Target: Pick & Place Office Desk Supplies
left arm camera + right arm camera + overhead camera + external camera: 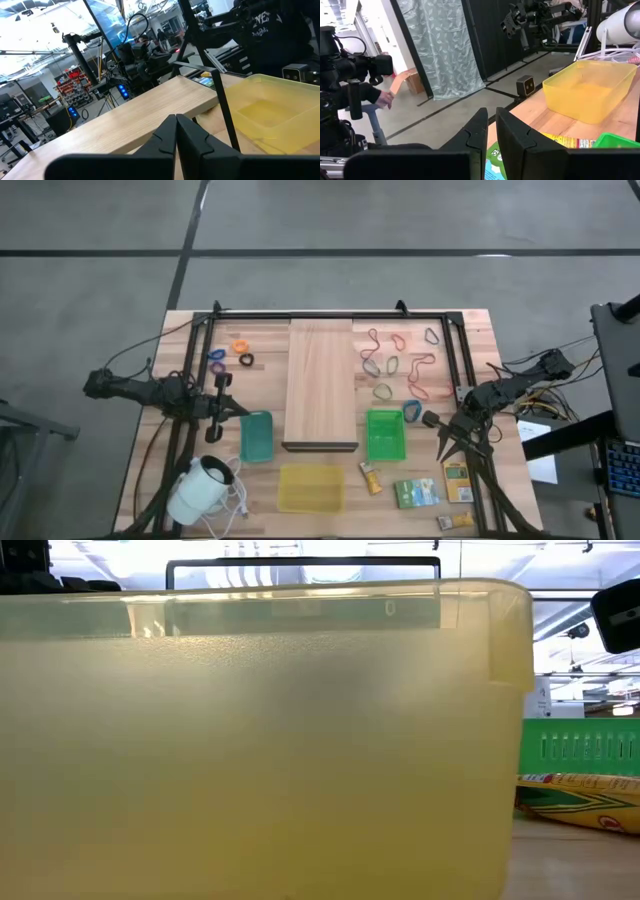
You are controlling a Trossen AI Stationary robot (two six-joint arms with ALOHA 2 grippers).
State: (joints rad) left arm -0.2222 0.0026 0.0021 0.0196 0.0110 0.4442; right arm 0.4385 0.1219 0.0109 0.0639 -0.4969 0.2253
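Thin rubber-band loops (400, 365) in red, green, tan and blue lie on the table right of the wooden board (320, 385). Small orange, purple and black rings (235, 352) lie left of it. Yellow-green packets (415, 492) lie near the front right. My left gripper (240, 409) (176, 117) hangs shut and empty above the table's left side, beside the teal bin (256, 436). My right gripper (443, 452) (491, 112) hovers at the right, beside the green bin (385, 434), its fingers almost together with nothing between them.
A yellow bin (310, 486) stands at the front middle and fills the low view (250, 740). A white round corded device (200, 490) lies at the front left. A black frame (330, 315) borders the table. A person (382, 97) is in the room beyond.
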